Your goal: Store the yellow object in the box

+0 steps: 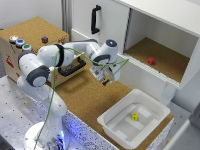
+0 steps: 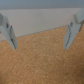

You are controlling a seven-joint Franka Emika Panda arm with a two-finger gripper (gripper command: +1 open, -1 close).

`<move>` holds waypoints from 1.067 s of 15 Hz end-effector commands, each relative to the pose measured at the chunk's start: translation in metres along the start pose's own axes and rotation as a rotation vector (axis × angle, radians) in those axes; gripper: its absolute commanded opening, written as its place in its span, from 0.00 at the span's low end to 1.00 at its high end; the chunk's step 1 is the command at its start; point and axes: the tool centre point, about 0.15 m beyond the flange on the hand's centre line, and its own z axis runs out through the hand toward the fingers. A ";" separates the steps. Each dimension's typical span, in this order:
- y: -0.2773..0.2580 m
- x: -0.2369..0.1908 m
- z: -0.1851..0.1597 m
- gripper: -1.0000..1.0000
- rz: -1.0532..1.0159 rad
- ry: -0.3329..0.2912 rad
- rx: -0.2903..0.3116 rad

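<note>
Cork mat (image 1: pixel 75 90) covers the bench under the arm; perforated metal table (image 1: pixel 15 107) shows beyond it at the exterior view's left. Gripper (image 1: pixel 106 79) hangs above the cork, jaws apart with nothing between them. Wrist view confirms: both fingers (image 2: pixel 10 32) spread wide, only bare cork (image 2: pixel 42 60) below and a pale wall past it.

Outward from the jaws:
- Wooden box (image 1: pixel 35 42) with cork top sits behind the arm links, on the far side from the jaws toward the exterior view's left. Coloured buttons (image 1: pixel 20 43) line its edge, a small dark cube (image 1: pixel 44 39) sits on top, and a black handle (image 1: pixel 75 66) is on its front.
- White cabinet (image 1: pixel 165 15) stands beyond the jaws, with a black door handle (image 1: pixel 95 19). Its open bay has a cork floor with a red cube (image 1: pixel 151 61) on it, well apart from the jaws.
- White bin (image 1: pixel 117 129) rests on the cork, below and to the exterior view's right of the jaws, well apart from them.
- Yellow cube (image 1: pixel 134 116) lies inside the bin on its floor, near the middle, clear of the walls. Nothing is touching it.

Green cable (image 1: pixel 50 105) runs along the arm down to the base (image 1: pixel 42 137).
</note>
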 end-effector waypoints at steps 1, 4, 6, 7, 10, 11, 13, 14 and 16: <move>-0.040 -0.026 0.025 1.00 -0.112 0.055 -0.027; -0.040 -0.026 0.025 1.00 -0.112 0.055 -0.027; -0.040 -0.026 0.025 1.00 -0.112 0.055 -0.027; -0.040 -0.026 0.025 1.00 -0.112 0.055 -0.027; -0.040 -0.026 0.025 1.00 -0.112 0.055 -0.027; -0.040 -0.026 0.025 1.00 -0.112 0.055 -0.027; -0.040 -0.026 0.025 1.00 -0.112 0.055 -0.027; -0.040 -0.026 0.025 1.00 -0.112 0.055 -0.027; -0.052 -0.023 0.016 1.00 -0.100 -0.008 -0.004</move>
